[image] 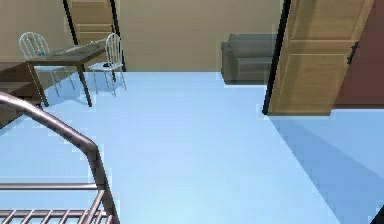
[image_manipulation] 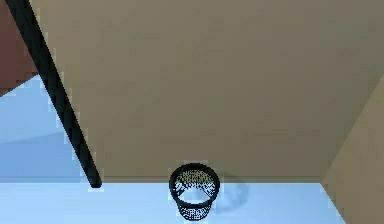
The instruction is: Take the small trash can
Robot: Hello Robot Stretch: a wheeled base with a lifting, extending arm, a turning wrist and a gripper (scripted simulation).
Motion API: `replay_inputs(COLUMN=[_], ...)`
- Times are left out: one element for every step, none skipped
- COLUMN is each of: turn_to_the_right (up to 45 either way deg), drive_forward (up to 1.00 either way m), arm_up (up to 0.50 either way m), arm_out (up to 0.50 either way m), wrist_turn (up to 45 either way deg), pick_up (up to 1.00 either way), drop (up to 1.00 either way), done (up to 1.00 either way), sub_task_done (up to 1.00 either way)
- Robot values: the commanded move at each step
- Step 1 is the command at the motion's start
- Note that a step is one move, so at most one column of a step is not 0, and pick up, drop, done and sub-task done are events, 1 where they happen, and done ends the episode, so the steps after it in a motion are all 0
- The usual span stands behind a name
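Observation:
A small black mesh trash can stands upright on the pale blue floor, close to a tan wall, near the bottom middle of the arm side view. Its round rim faces up and the inside looks pale.
A dark door-frame post slants down to the floor left of the can. In the forward view, a dark table with white wire chairs stands at the back left, a dark sofa at the back, a wooden door on the right, and a brown metal rail at the lower left.

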Motion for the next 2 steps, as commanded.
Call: replay_inputs(turn_to_the_right=[0.0,0.0], drive_forward=[0.00,0.00], arm_up=[0.32,0.00], arm_out=[0.00,0.40], wrist_turn=[0.0,0.0], pick_up=[0.00,0.00], drop=[0.00,0.00], done=[0.00,0.00], sub_task_done=[0.00,0.00])
